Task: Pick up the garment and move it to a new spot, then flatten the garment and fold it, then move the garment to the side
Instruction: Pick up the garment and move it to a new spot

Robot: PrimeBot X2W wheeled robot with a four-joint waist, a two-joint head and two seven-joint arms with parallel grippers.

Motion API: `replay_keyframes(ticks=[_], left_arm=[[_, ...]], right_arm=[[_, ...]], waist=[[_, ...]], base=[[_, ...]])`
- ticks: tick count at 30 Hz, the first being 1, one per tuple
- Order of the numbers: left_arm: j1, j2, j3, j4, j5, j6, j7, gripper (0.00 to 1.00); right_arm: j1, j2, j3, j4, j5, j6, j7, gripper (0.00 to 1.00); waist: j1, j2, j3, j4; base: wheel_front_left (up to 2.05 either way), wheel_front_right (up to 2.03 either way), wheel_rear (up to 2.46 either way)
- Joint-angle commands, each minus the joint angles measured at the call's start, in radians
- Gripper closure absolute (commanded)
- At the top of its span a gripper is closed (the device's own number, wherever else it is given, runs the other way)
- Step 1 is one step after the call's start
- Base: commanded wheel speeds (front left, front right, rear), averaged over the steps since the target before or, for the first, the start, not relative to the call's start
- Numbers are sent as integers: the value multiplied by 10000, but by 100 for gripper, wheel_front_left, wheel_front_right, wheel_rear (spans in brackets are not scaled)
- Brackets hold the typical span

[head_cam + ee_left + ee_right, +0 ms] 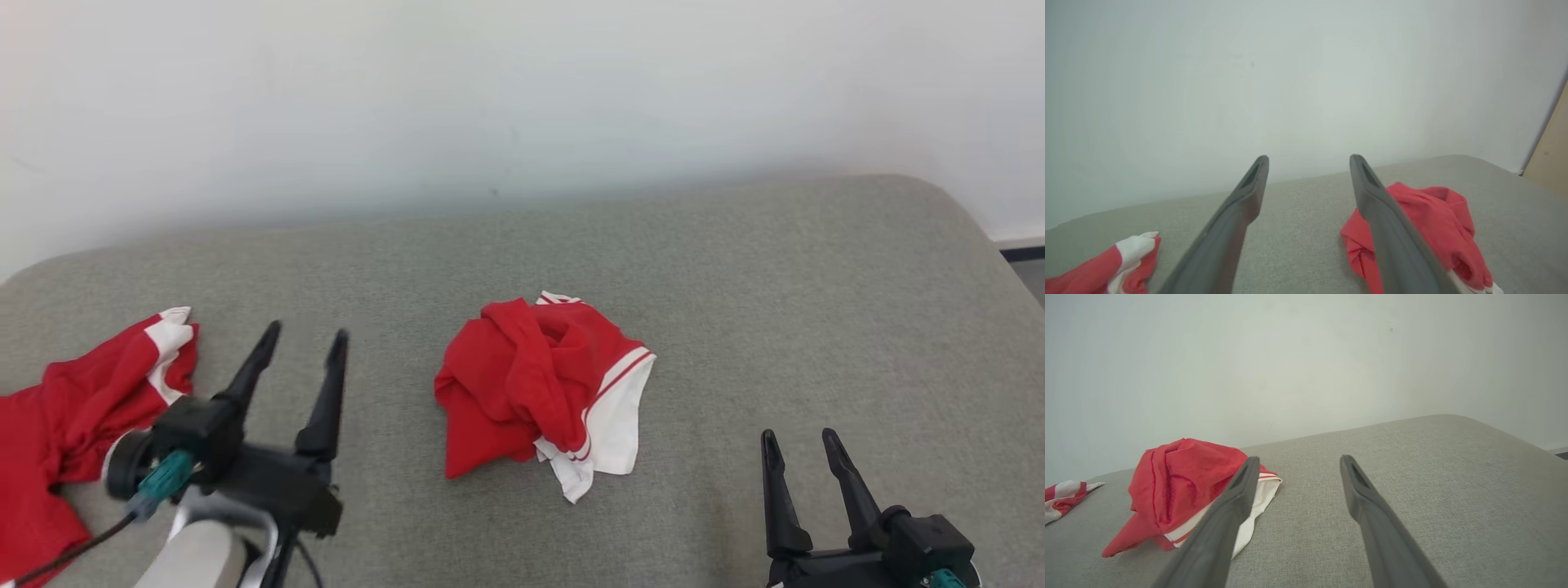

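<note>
At centre: crumpled garment [531, 384], bare cushion [775, 286] around; second garment [73, 408] at left edge; left fingers [251, 367], right fingers [775, 490] apart, empty.

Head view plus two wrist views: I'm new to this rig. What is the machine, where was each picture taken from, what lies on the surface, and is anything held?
This is a wheeled robot with two arms, each ending in a gripper with two long dark fingers. The head view looks down from a camera on its head: the left gripper shows at lower left, the right gripper at lower right. Each wrist view looks along one gripper's own fingers from a camera on that wrist. On the grey padded surface lies a crumpled red and white garment in the middle, and a second red and white garment at the left edge. Both grippers are open and hold nothing.
</note>
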Motion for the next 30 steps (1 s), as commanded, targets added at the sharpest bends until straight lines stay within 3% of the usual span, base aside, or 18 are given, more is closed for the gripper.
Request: replay_keyframes(ticks=[1,7,15,30], left_arm=[[344,85,203,-190,208,56,-29,0],[1858,197,1784,-1021,819,-97,-31,0],[3314,-162,3219,-1435,1623,-303,-32,0],[4531,-1016,4164,-1568,3229,-752,-32,0]], right_arm=[[116,19,8,-41,-100,35,-6,0],[220,19,-45,-85,-164,35,-6,0],[368,17,-141,-87,-267,35,-6,0],[493,19,-127,-13,-307,35,-6,0]], waist=[[1,1,-221,279],[1,1,-348,490],[1,1,-544,669],[1,1,-653,842]], base=[[0,0,0],[0,0,0],[0,0,0],[0,0,0]])
